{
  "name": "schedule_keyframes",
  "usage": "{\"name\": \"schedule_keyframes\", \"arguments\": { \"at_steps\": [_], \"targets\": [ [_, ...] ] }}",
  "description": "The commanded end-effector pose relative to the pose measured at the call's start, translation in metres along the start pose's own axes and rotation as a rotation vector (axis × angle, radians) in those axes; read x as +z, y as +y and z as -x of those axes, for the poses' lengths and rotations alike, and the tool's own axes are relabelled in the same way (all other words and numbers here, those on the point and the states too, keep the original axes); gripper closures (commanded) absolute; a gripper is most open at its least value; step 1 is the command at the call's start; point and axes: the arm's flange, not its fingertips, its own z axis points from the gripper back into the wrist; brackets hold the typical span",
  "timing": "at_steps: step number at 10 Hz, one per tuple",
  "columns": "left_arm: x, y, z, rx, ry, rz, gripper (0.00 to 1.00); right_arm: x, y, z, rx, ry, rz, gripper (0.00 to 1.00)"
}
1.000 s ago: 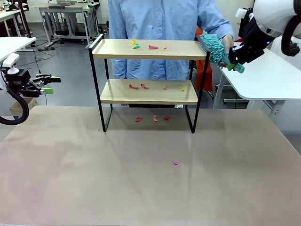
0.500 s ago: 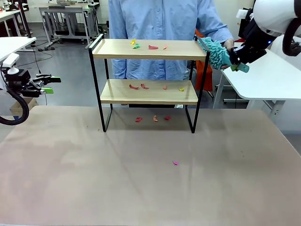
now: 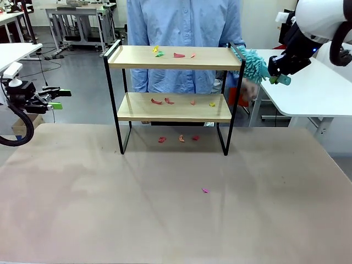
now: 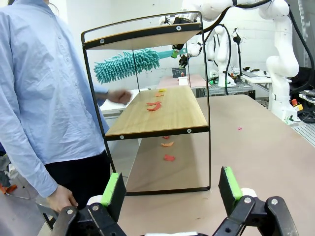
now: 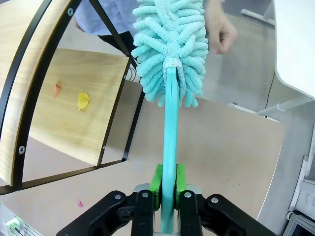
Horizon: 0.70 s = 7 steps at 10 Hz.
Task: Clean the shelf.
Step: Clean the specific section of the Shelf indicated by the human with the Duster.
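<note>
The shelf [image 3: 170, 57] stands at the table's far middle, two light wood boards in a black frame, also seen as the shelf [image 4: 162, 110] and the shelf [image 5: 59, 108]. Coloured scraps [image 3: 175, 54] lie on its top board and more scraps [image 3: 165, 101] on the lower one. My right gripper [image 3: 276, 76] is shut on the handle of a teal fluffy duster [image 3: 253, 62], whose head sits by the shelf's top right corner. The duster [image 5: 170, 54] runs straight out from the right gripper [image 5: 168, 184]. My left gripper [image 3: 55, 98] hangs open at the far left, away from the shelf; its fingers [image 4: 114, 189] hold nothing.
A person in a blue shirt [image 3: 181, 22] stands behind the shelf, one hand [image 5: 220, 30] lowered near the duster head. Scraps [image 3: 180, 138] lie on the table under the shelf and one pink scrap [image 3: 205, 191] nearer me. White tables [image 3: 308, 88] flank the right side.
The person's hand has let go of the duster and dropped down. My right gripper holds the duster alone, shifted slightly sideways.
</note>
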Motion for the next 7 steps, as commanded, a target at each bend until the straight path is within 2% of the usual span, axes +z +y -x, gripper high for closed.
{"name": "schedule_keyframes", "arguments": {
  "at_steps": [1,4,5,6,7],
  "targets": [
    [0.001,0.000,-0.002,-0.007,0.009,0.005,0.00,0.002,0.000,-0.001,0.005,-0.007,0.001,1.00],
    [0.001,0.000,-0.002,-0.007,0.009,0.005,0.00,0.002,0.000,-0.001,0.005,-0.007,0.001,1.00],
    [0.001,0.000,-0.002,-0.007,0.009,0.005,0.00,0.000,0.000,0.000,0.000,0.000,0.000,0.87],
    [0.001,0.000,-0.002,-0.007,0.009,0.005,0.00,0.015,-0.012,0.018,0.075,0.057,-0.049,0.87],
    [0.001,0.000,-0.002,-0.007,0.009,0.005,0.00,0.032,-0.026,0.038,0.133,0.081,-0.027,0.87]
  ]
}}
